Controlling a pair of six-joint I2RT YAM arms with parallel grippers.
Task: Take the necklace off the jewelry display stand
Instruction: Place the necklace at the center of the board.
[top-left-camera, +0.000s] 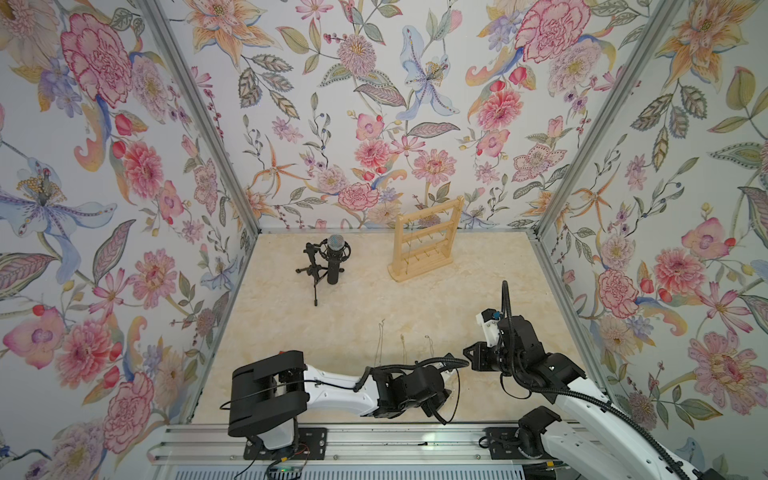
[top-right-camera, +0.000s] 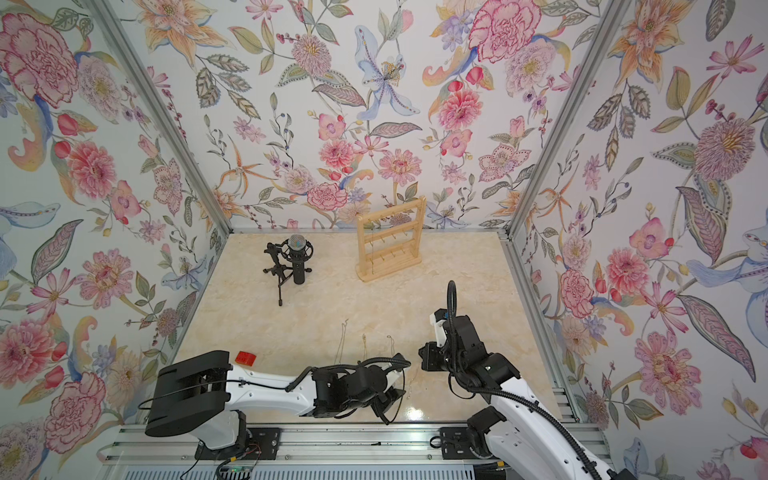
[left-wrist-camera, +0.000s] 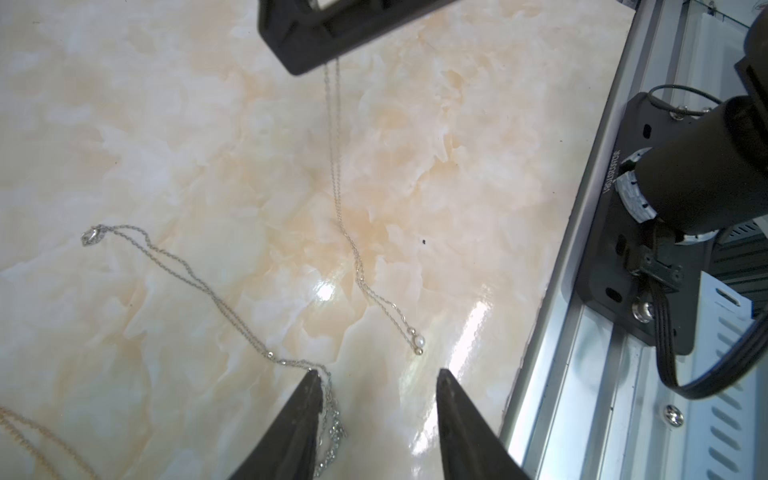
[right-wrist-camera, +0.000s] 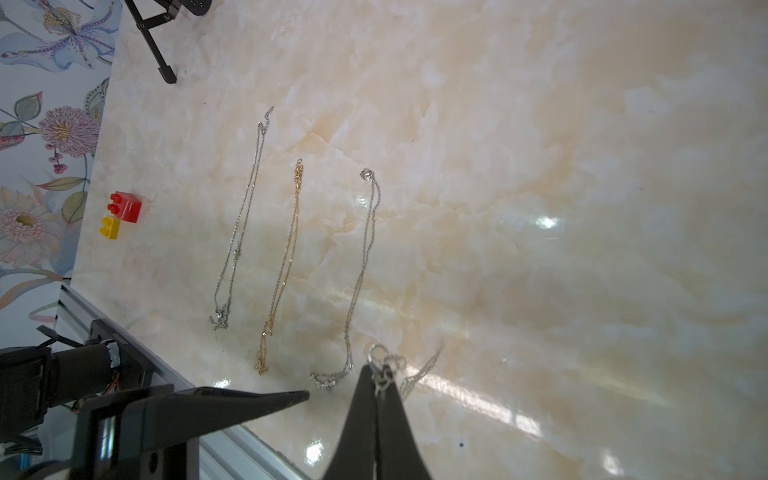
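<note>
We pinch a pearl necklace (left-wrist-camera: 420, 341) in our right gripper (right-wrist-camera: 379, 370), trailing onto the table (left-wrist-camera: 166, 124); our left gripper (left-wrist-camera: 379, 374) stands with fingers apart.

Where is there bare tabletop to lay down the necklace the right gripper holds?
Bare: the cream marble tabletop between the pale wooden stand and the right gripper, and the band before the black microphone tripod. Crowded: the front centre, where three thin chains lie side by side, the open left gripper over them, the held pearl necklace alongside.
</note>
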